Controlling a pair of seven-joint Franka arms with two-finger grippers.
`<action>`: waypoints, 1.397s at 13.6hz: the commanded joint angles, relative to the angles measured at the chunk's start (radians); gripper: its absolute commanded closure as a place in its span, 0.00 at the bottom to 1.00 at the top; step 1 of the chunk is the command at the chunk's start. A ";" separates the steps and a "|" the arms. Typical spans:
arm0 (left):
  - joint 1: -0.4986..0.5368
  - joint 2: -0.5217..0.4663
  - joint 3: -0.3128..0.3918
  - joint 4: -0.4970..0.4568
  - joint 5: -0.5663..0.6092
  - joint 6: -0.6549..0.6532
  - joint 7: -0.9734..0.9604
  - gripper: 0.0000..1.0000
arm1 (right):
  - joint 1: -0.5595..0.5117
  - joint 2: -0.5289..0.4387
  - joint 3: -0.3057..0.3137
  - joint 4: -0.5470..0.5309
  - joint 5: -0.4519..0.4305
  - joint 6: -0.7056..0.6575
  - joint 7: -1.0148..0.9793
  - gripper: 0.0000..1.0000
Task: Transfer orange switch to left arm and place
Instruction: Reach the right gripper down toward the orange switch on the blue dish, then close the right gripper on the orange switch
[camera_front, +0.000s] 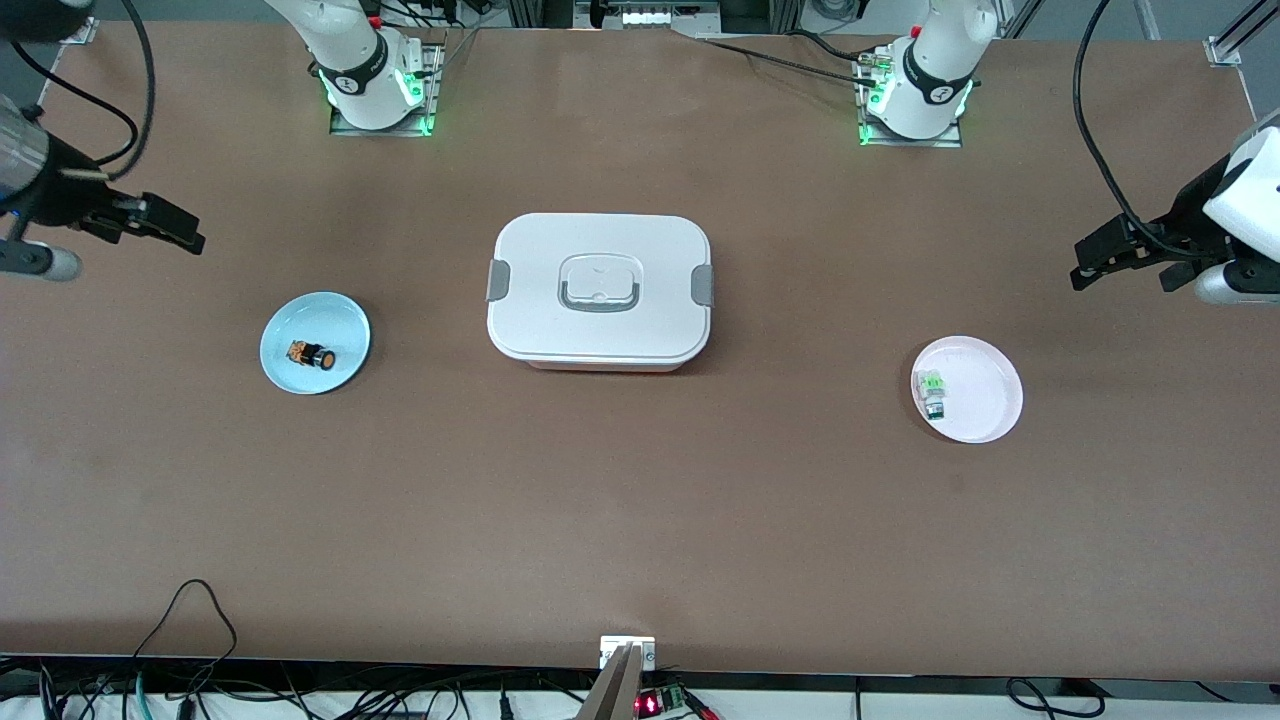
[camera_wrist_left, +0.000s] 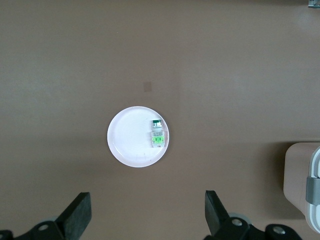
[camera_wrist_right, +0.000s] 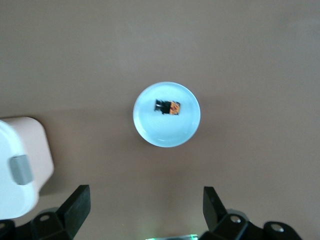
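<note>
table (camera_front: 640, 520): brown, matte | box (camera_front: 600, 290): centre | left end effector (camera_wrist_left: 147, 217): released | right end effector (camera_wrist_right: 145, 215): released

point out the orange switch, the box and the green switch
orange switch (camera_front: 311, 354), front view, middle of its body on the blue plate
box (camera_front: 530, 300), front view, bare lid beside the handle
green switch (camera_wrist_left: 157, 135), left wrist view, middle of its body
</note>
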 joint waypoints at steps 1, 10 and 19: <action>-0.001 0.002 -0.003 0.020 0.016 -0.023 0.002 0.00 | -0.010 0.072 0.002 -0.049 -0.025 0.007 0.005 0.00; -0.001 0.002 -0.003 0.020 0.015 -0.030 0.003 0.00 | -0.031 0.210 -0.032 -0.374 -0.028 0.546 -0.011 0.00; -0.001 0.002 -0.003 0.022 0.015 -0.036 0.002 0.00 | -0.036 0.388 -0.047 -0.416 -0.026 0.755 -0.067 0.00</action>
